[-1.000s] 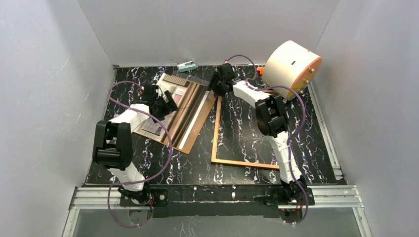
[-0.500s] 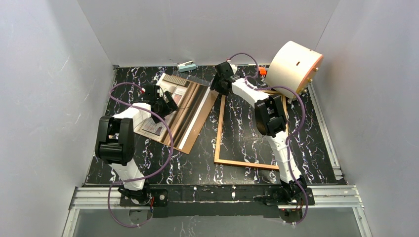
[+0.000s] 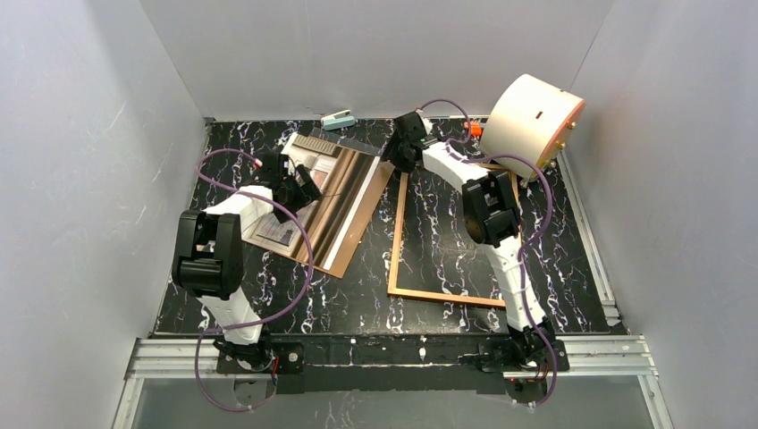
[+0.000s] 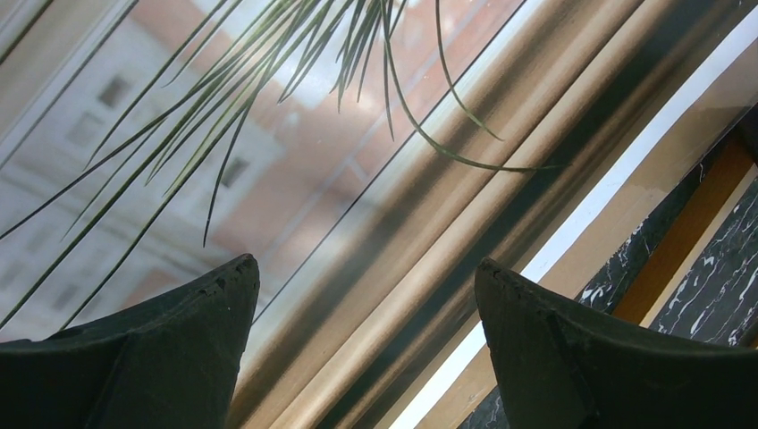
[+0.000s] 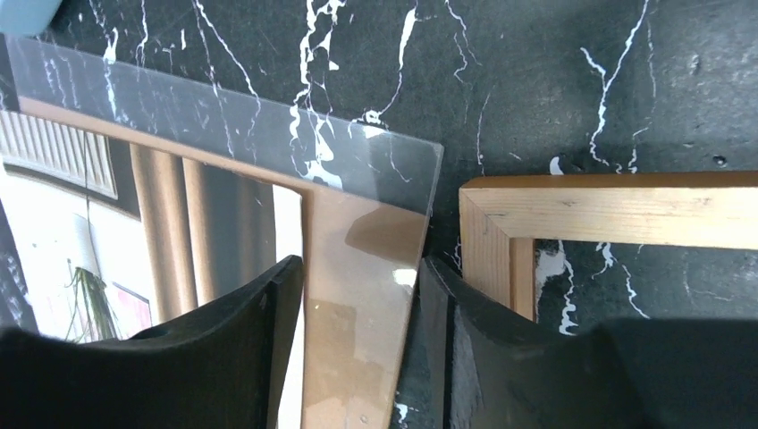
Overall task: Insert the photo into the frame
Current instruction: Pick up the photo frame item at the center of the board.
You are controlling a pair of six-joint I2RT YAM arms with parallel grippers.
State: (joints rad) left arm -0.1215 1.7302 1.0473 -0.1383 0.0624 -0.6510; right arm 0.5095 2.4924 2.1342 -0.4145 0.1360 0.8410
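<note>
The photo (image 3: 324,192), a spindly plant on brown and beige stripes, lies left of centre on a brown backing board (image 3: 356,234) under a clear sheet (image 5: 393,161). My left gripper (image 3: 300,188) hovers just above the print (image 4: 295,134), open wide with nothing between its fingers (image 4: 179,349). The orange-brown wooden frame (image 3: 392,241) lies flat to the right, its far left corner (image 5: 501,210) close to the sheet's corner. My right gripper (image 3: 402,150) stands open over the board's far right margin (image 5: 357,286): one finger over the board, the other (image 5: 456,340) on the table beside it.
A cream drum with an orange face (image 3: 529,114) stands at the back right, over the frame's far corner. A small light-blue object (image 3: 338,119) and a small orange one (image 3: 471,128) lie by the back wall. Grey walls close in on three sides.
The right gripper has shifted a little right and back, and the frame's far left corner has slid right with it. The drum has tipped slightly. The left gripper stays put.
</note>
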